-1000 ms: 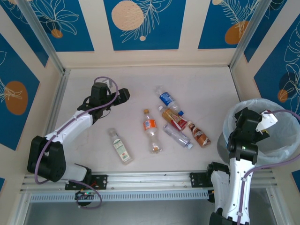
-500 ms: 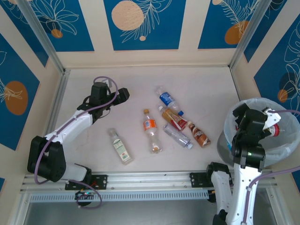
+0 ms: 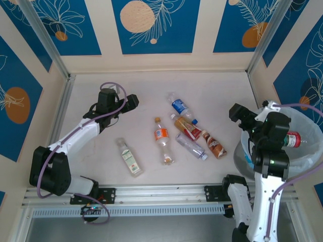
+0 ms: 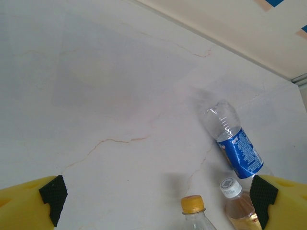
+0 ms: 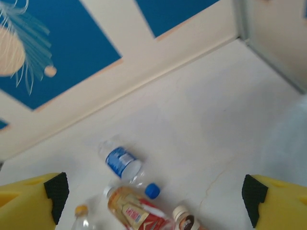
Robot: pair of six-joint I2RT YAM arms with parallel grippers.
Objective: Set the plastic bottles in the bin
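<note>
Six plastic bottles lie on the table: a blue-labelled one [image 3: 180,108], a red-labelled one [image 3: 187,128], an orange-labelled one [image 3: 162,140], a clear one [image 3: 192,147], a brown one [image 3: 214,144] and a green-labelled one [image 3: 129,158] off to the left. Another bottle [image 3: 292,138] with a partly red label lies inside the bin [image 3: 308,156]. My right gripper [image 3: 236,112] is open and empty, left of the bin's rim and above the table [image 5: 155,195]. My left gripper [image 3: 132,101] hangs open and empty, left of the blue-labelled bottle [image 4: 235,143].
The bin's white bag [image 5: 292,139] shows at the right edge of the right wrist view. Cream walls with blue panels [image 3: 151,25] close in the table at the back and sides. A metal rail [image 3: 161,194] runs along the near edge.
My right gripper has swung left from over the bin to above the table. A bottle with a partly red label now lies in the bin. The left arm has not moved.
</note>
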